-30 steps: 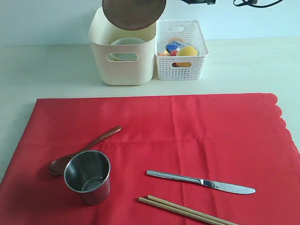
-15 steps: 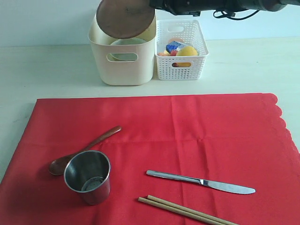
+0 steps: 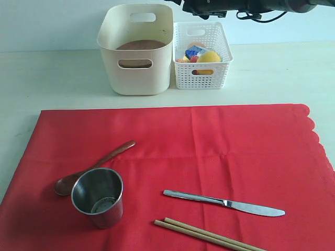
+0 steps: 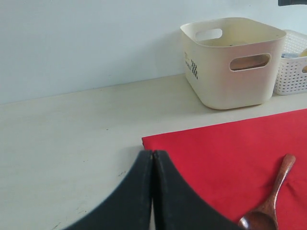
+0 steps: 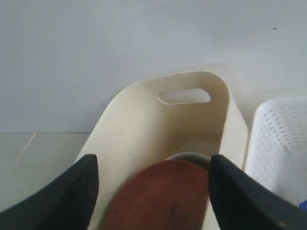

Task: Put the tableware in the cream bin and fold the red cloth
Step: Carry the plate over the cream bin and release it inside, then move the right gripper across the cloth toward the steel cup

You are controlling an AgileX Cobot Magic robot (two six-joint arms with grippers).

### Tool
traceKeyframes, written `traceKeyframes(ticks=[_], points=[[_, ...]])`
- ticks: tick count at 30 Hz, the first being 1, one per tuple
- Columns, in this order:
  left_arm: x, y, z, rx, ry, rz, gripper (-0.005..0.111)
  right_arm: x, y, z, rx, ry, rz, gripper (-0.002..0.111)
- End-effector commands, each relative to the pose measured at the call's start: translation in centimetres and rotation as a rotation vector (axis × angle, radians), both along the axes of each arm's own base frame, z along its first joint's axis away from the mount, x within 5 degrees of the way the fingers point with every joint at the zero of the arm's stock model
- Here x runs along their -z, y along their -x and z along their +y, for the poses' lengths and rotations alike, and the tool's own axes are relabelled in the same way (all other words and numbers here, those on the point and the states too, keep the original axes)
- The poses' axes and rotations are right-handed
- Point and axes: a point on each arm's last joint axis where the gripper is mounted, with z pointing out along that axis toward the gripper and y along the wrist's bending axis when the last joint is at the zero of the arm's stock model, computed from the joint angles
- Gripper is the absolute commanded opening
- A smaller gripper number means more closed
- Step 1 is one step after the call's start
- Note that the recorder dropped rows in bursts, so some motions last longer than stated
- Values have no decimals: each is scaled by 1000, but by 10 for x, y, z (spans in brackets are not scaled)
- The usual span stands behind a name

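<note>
The cream bin (image 3: 137, 78) stands at the back. The brown wooden plate (image 3: 140, 46) lies inside it, resting over the pale bowl's rim (image 5: 192, 157). My right gripper (image 5: 153, 165) hovers open above the bin, with the plate (image 5: 163, 196) loose below its fingers. On the flat red cloth (image 3: 220, 146) lie the steel cup (image 3: 98, 196), dark spoon (image 3: 94, 167), knife (image 3: 224, 203) and chopsticks (image 3: 209, 235). My left gripper (image 4: 152, 154) is shut on nothing, well above the table, short of the cloth's (image 4: 230, 153) far left corner.
A white lattice basket (image 3: 201, 73) holding toy food stands right of the bin, touching it. The right arm (image 3: 230, 6) crosses the top edge above the basket. A pale wall runs behind both containers. Bare table surrounds the cloth on the left and back.
The right gripper has opened and let go of the wooden plate, which dropped from above the bin's rim down into the bin.
</note>
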Motion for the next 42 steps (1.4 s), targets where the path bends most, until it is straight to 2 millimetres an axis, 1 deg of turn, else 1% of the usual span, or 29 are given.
traceKeyframes(ticks=[1, 4, 7, 8, 12, 13, 14, 16, 17, 18, 20, 23, 29, 33, 42], points=[[1, 0, 0, -1, -1, -6, 2, -30, 12, -8, -140, 73, -59, 64], [1, 0, 0, -1, -1, -6, 2, -40, 20, -21, -218, 176, -56, 61], [1, 0, 0, -1, -1, -6, 2, -47, 28, -40, -203, 283, 35, 54], [1, 0, 0, -1, -1, -6, 2, -51, 34, -57, -178, 394, 108, 45], [1, 0, 0, -1, -1, -6, 2, -62, 51, -77, -162, 640, 200, 27], [1, 0, 0, -1, -1, -6, 2, -73, 61, -82, -161, 670, 230, 18], [1, 0, 0, -1, -1, -6, 2, -78, 65, -82, -163, 671, 230, 14], [1, 0, 0, -1, -1, -6, 2, -96, 90, -84, -172, 645, 210, 2], [1, 0, 0, -1, -1, -6, 2, -99, 96, -84, -169, 634, 206, 0], [1, 0, 0, 0, -2, -6, 2, -103, 108, -86, -159, 621, 192, 0], [1, 0, 0, 0, -2, -6, 2, -107, 123, -90, -138, 619, 169, 0], [1, 0, 0, -1, 0, -5, 2, -102, 151, -95, -123, 607, 175, 0], [1, 0, 0, -1, -2, -6, 2, -89, 177, -95, -153, 553, 211, 0], [1, 0, 0, -1, -2, -6, 2, -69, 194, -93, -195, 504, 244, 0], [1, 0, 0, -1, 0, -5, 2, -16, 224, -88, -287, 405, 342, 0]])
